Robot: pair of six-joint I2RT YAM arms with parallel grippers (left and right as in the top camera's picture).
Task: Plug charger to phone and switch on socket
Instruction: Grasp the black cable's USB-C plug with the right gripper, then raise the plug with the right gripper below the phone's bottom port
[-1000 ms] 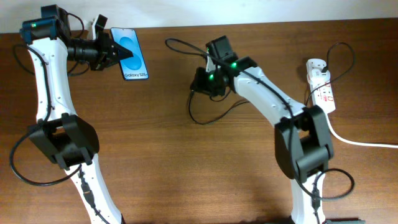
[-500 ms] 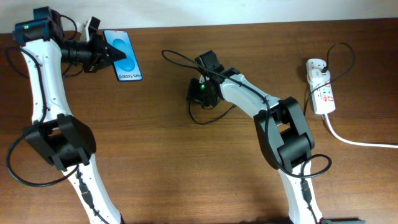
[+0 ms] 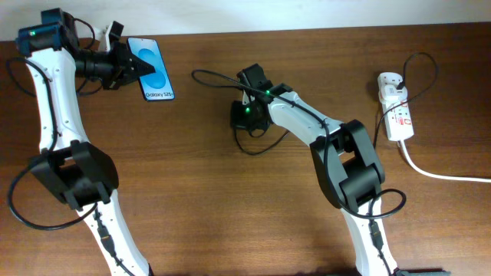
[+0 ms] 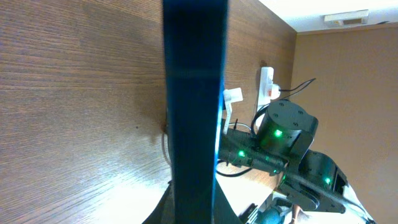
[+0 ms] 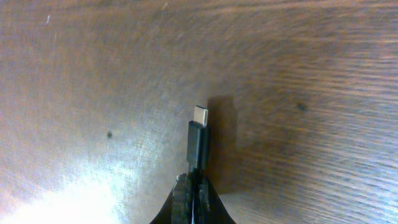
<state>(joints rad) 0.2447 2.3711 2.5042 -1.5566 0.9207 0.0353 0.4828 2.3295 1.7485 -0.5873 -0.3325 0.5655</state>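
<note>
My left gripper (image 3: 142,67) is shut on the phone (image 3: 154,67), blue screen up, held at the back left of the table. In the left wrist view the phone (image 4: 194,99) shows edge-on as a dark bar between my fingers (image 4: 194,208). My right gripper (image 3: 244,115) is shut on the charger's plug tip (image 5: 199,144), which points away over the wood in the right wrist view (image 5: 194,186). The thin black cable (image 3: 219,77) loops around that gripper. The white socket (image 3: 397,107) lies at the far right with its thick white cord (image 3: 445,175).
The table's back edge meets a pale wall just behind the phone. The black cable (image 3: 261,144) also curls on the wood in front of my right gripper. The right arm (image 3: 337,146) spans the table's middle right.
My right gripper has moved down close to the table. The left gripper shifted slightly left with the phone a second ago and now holds still.
</note>
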